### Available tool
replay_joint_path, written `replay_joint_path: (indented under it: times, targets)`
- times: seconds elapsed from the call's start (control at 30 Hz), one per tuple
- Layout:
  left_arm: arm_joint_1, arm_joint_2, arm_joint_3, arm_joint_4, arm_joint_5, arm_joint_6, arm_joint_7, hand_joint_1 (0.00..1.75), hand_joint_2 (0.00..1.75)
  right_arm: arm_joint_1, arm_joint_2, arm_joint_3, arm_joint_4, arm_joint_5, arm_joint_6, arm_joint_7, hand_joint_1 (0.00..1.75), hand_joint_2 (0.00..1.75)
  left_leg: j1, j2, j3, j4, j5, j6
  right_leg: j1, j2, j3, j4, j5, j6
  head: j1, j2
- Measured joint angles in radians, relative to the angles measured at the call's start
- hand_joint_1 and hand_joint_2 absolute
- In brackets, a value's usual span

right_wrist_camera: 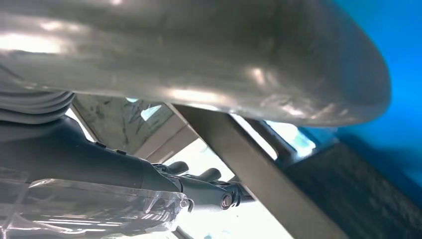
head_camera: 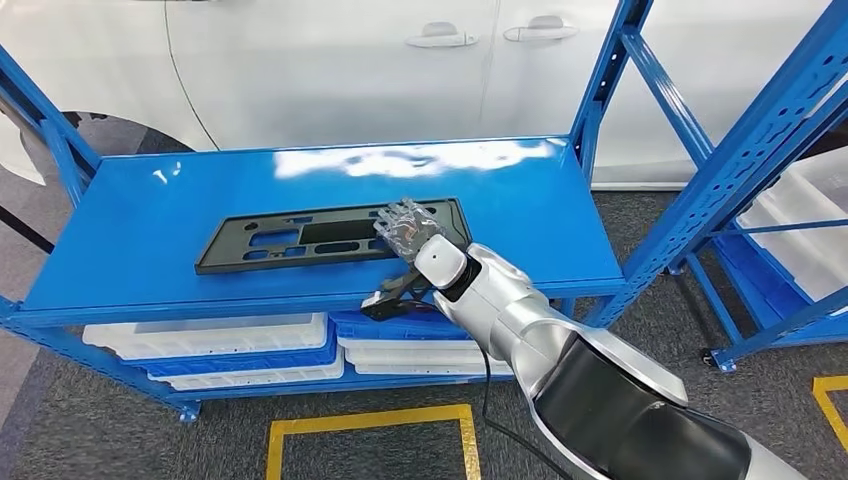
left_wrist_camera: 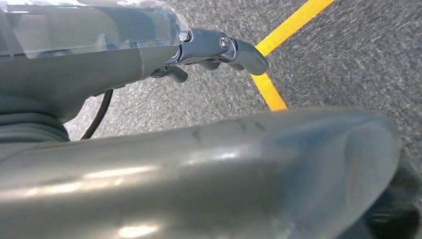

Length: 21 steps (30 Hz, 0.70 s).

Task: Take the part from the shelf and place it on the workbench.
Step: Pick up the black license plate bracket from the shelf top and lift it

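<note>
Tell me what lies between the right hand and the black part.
Nothing: in the head view the right hand lies over the black part's right end on the blue shelf.

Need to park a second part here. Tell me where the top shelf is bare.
On the blue shelf top, bare patches lie left of the black part, behind it toward the white car, and right of it up to the blue upright. The front middle is crowded: the right hand is over the part's right end.
</note>
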Motion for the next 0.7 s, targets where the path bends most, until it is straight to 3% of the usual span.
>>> replay_joint_path:
  times: [0.07, 0.13, 0.2, 0.3, 0.33, 0.37, 0.4, 0.47, 0.5, 0.57, 0.7]
  targets:
    - [0.001, 0.0, 0.0, 0.0, -0.001, 0.001, -0.002, 0.0, 0.0, -0.001, 0.0, 0.0, 0.0, 0.001, 0.002, 0.0, 0.0, 0.0, -0.004, 0.0, 0.024, -0.046, 0.002, 0.014, 0.003, 0.0, 0.003, 0.0, -0.004, 0.011, 0.0, 0.0]
    - [0.003, 0.0, 0.0, 0.0, 0.0, 0.002, -0.006, 0.0, 0.0, -0.002, 0.0, 0.0, 0.0, 0.001, 0.004, 0.0, 0.0, 0.0, -0.003, -0.002, 0.029, -0.053, 0.006, 0.025, 0.003, -0.001, 0.007, -0.001, -0.005, 0.022, 0.0, 0.0]
    - [0.002, 0.0, 0.0, 0.0, 0.004, 0.002, -0.009, 0.0, 0.0, -0.004, 0.0, 0.0, 0.0, 0.002, 0.006, 0.0, 0.0, 0.0, 0.001, -0.003, 0.035, -0.058, 0.008, 0.033, 0.001, -0.002, -0.007, 0.033, -0.028, 0.031, 0.0, 0.0]
    - [0.001, 0.0, 0.0, 0.0, 0.009, 0.002, -0.009, 0.0, 0.0, -0.001, -0.002, 0.0, 0.0, 0.004, 0.009, 0.0, 0.0, 0.0, 0.001, -0.002, 0.038, -0.059, 0.003, 0.043, -0.002, -0.003, -0.109, 0.222, -0.107, 0.042, 0.0, 0.0]
    - [0.002, 0.001, 0.0, 0.0, 0.01, 0.002, -0.008, 0.0, 0.0, 0.002, -0.003, 0.0, 0.0, 0.004, 0.011, 0.0, 0.0, 0.0, 0.0, -0.003, 0.039, -0.058, 0.001, 0.045, -0.002, -0.003, -0.143, 0.274, -0.116, 0.042, 0.0, 0.0]
    - [0.002, 0.001, 0.0, 0.0, 0.01, 0.002, -0.008, 0.0, 0.0, 0.005, -0.005, 0.0, 0.0, 0.004, 0.012, 0.0, 0.0, 0.0, -0.001, -0.004, 0.041, -0.057, -0.002, 0.046, -0.002, -0.003, -0.159, 0.29, -0.106, 0.041, 0.0, 0.0]
    - [0.003, 0.001, 0.0, 0.0, 0.01, 0.002, -0.008, 0.0, 0.0, 0.007, -0.006, 0.0, 0.0, 0.004, 0.013, 0.0, 0.0, 0.0, -0.001, -0.005, 0.044, -0.056, -0.005, 0.046, -0.001, -0.003, -0.155, 0.264, -0.077, 0.038, 0.0, 0.0]
    - [0.003, 0.001, 0.0, 0.0, 0.01, 0.002, -0.008, 0.0, 0.0, 0.007, -0.007, 0.0, 0.0, 0.003, 0.014, 0.0, 0.0, 0.0, -0.003, -0.007, 0.053, -0.055, -0.012, 0.044, 0.002, -0.002, -0.101, 0.13, 0.005, 0.025, 0.0, 0.0]
    - [0.003, 0.0, 0.0, 0.0, 0.01, 0.002, -0.009, 0.0, 0.0, 0.006, -0.007, 0.0, 0.0, 0.002, 0.014, 0.0, 0.0, 0.0, -0.005, -0.007, 0.055, -0.054, -0.016, 0.042, 0.005, -0.002, -0.072, 0.064, 0.032, 0.019, 0.0, 0.0]
    - [0.002, -0.002, 0.0, 0.001, 0.01, 0.002, -0.009, 0.0, 0.0, 0.005, -0.007, 0.0, 0.0, 0.001, 0.015, 0.0, 0.0, 0.0, -0.006, -0.008, 0.057, -0.055, -0.02, 0.034, 0.011, -0.002, -0.044, 0.003, 0.046, 0.009, 0.0, 0.0]
    - [0.002, -0.001, 0.0, 0.001, 0.009, 0.0, -0.009, 0.0, 0.0, 0.007, -0.007, -0.033, -0.001, -0.104, 0.045, -0.021, 0.0, 0.0, -0.009, -0.005, 0.056, -0.041, -0.04, 0.014, 0.002, -0.002, -0.028, -0.02, 0.048, -0.003, 0.0, 0.0]
